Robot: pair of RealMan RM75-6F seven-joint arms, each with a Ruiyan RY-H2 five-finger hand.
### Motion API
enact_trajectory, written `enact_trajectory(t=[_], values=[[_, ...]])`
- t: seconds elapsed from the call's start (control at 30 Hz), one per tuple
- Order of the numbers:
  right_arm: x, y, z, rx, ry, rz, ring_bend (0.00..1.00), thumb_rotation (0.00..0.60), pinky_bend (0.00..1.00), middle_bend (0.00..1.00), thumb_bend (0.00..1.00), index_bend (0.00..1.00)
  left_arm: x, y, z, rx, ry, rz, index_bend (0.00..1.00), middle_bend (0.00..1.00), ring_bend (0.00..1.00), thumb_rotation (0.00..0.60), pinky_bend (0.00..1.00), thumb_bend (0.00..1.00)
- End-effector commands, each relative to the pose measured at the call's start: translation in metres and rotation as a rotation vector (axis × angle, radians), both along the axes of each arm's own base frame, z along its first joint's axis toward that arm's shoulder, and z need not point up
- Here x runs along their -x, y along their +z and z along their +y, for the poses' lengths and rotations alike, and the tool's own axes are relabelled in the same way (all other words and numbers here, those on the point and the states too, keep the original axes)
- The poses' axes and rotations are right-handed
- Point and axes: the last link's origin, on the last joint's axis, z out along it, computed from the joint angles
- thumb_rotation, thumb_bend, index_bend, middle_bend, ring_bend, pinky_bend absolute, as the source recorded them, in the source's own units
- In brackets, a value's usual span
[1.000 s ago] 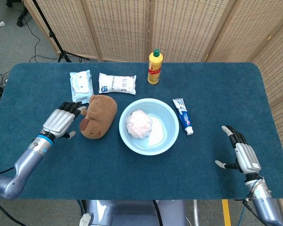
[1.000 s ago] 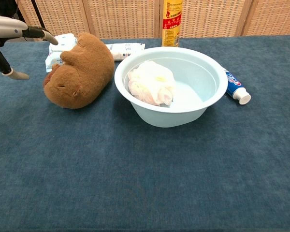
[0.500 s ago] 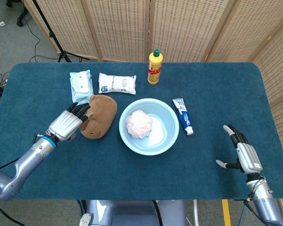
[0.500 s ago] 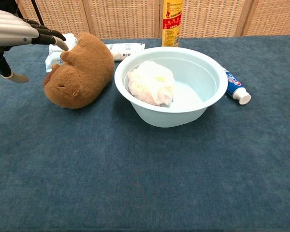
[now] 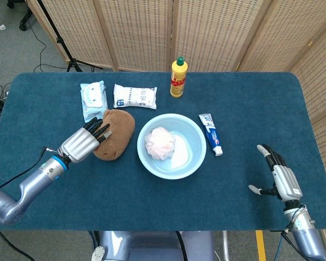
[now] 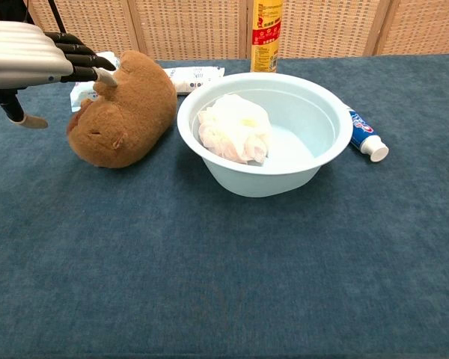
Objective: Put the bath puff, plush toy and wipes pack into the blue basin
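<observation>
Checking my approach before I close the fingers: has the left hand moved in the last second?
Yes. In the head view the left hand has moved right, from beside the plush toy to over its left edge, toward the blue basin.

Bath puff [image 5: 160, 143] in basin [image 5: 194, 158], plush toy [image 5: 118, 133] just left.

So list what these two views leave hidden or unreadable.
- Left hand: chest view crops it at the left edge; whether its fingers touch the plush toy is unclear in both views.
- Right hand: outside the chest view.
- Wipes pack: mostly hidden behind the toy and hand in chest view.
- Yellow bottle: top cropped in chest view.
- Label print: too small.
</observation>
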Motion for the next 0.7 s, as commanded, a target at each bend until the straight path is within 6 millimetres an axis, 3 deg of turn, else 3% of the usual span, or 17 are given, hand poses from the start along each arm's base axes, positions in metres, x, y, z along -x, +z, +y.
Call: enact_trajectory(t=[0.03,0.7], values=[[0.000,0.000,0.000,-0.002,-0.001,0.000,0.00,0.600,0.04,0.00,0.13,0.00,0.006,-0.013,0.003,0.015,-0.006,0.028,0.00,0.00,0.00,0.600,0.02,0.24],[0.000,0.000,0.000,0.004,0.001,-0.012,0.00,0.600,0.03,0.00,0.13,0.00,0.023,-0.068,0.032,-0.048,-0.075,0.065,0.01,0.00,0.00,0.600,0.03,0.27]])
